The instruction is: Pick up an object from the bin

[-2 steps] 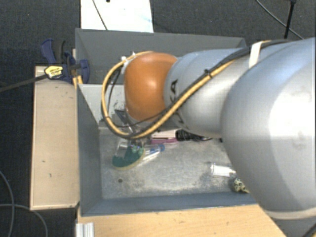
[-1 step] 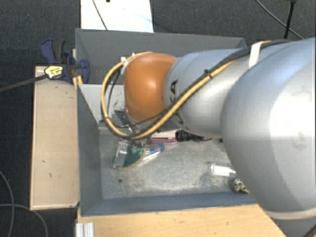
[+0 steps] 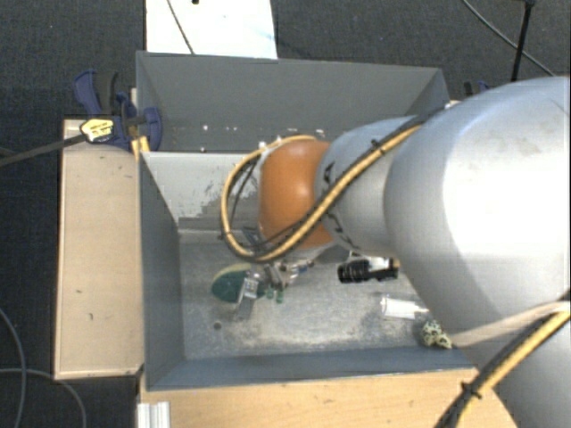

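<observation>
My gripper (image 3: 260, 286) is low over the bin floor at the left of its middle, under the arm's orange cover. A dark green rounded thing (image 3: 227, 284) lies right against the gripper's left side, and a small green bit (image 3: 278, 297) shows just to its right. Whether the green thing is held is hidden. A black marker-like thing with a white end (image 3: 366, 270) lies to the right of the gripper.
A small white oblong piece (image 3: 401, 308) lies on the floor at the right. A speckled, pale ball-like thing (image 3: 434, 333) sits near the front right corner. The arm covers the bin's right side and back middle.
</observation>
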Robot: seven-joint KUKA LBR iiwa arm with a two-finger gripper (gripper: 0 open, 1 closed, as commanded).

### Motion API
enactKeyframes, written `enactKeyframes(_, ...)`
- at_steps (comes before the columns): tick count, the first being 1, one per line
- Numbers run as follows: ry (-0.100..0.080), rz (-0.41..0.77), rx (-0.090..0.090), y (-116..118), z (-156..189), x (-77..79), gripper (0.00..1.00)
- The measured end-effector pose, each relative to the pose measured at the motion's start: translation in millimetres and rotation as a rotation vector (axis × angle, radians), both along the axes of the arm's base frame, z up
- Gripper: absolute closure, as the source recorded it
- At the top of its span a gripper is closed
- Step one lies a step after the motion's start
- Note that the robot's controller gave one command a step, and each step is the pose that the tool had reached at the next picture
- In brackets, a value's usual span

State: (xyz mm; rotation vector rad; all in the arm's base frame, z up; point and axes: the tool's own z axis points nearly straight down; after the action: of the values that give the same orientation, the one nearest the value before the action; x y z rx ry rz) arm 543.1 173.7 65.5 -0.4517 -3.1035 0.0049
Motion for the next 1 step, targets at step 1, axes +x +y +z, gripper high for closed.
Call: enactKeyframes(1,-0.007,0.004,0.003,3.5,4.5,1.3,1.0)
